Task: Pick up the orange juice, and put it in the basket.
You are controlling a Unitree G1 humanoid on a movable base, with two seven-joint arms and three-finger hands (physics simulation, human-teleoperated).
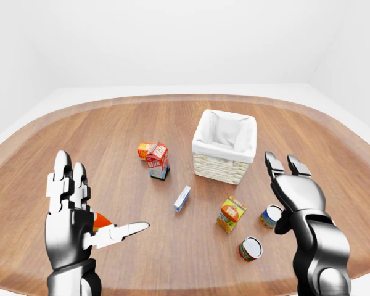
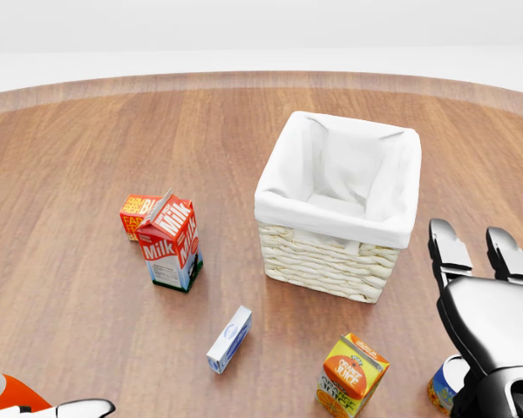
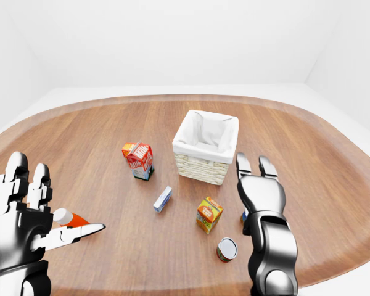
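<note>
The orange juice carton [image 2: 352, 376], orange and yellow, stands on the wooden table near the bottom of the head view, below the basket. The wicker basket [image 2: 329, 219] with a white cloth liner holds nothing I can see. My right hand [image 2: 475, 237] hovers open to the right of the carton, fingers pointing up, not touching it. My left hand [image 1: 102, 197] is raised open at the lower left of the left-eye view, far from the carton, with nothing in it.
A red milk carton [image 2: 170, 239] and a small orange box [image 2: 132, 214] stand left of the basket. A small blue-white box [image 2: 229, 339] lies between them and the juice. Two cans [image 1: 271, 216] [image 1: 250, 248] sit near my right hand. An orange bottle [image 3: 71, 217] lies by my left hand.
</note>
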